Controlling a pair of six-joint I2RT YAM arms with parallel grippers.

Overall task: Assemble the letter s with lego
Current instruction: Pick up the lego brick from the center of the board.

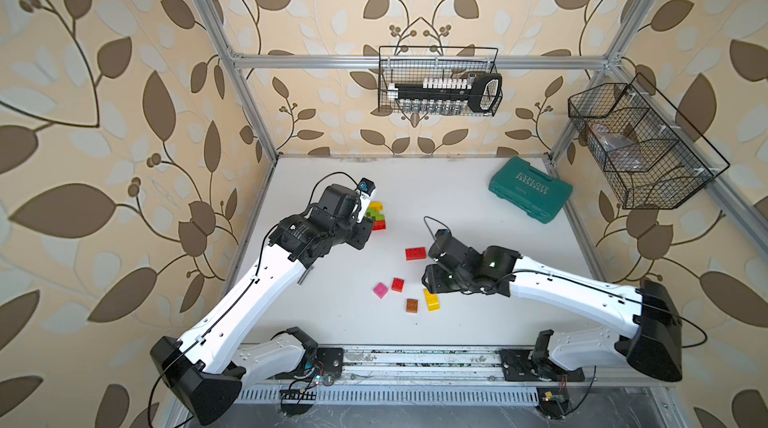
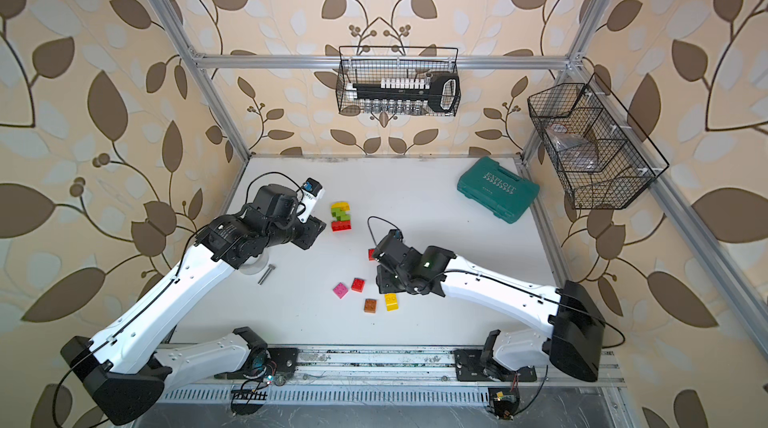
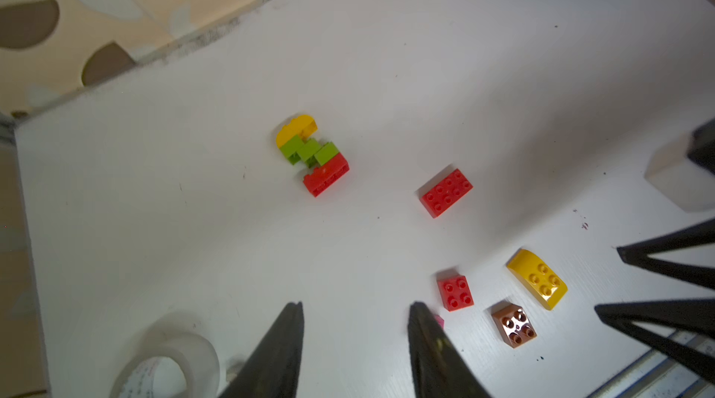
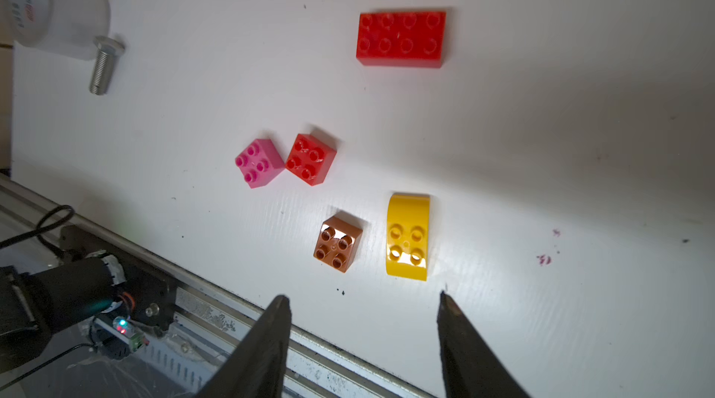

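At the far left of the white bench, a clear tape roll carries print too small to read, with a steel bolt touching it. The left fingers stand apart, holding nothing. To their right lies the lego stack: a curved yellow cap, staggered lime green bricks and a red base. Nearer the front, loose and studs-up, sit the pink brick, small red brick, brown brick, curved yellow brick and eight-stud red oblong. The right fingers gape empty beside them. At the far right, the teal case reads "EXPLOIT".

red oblong at table centre, loose bricks — narrow gaps
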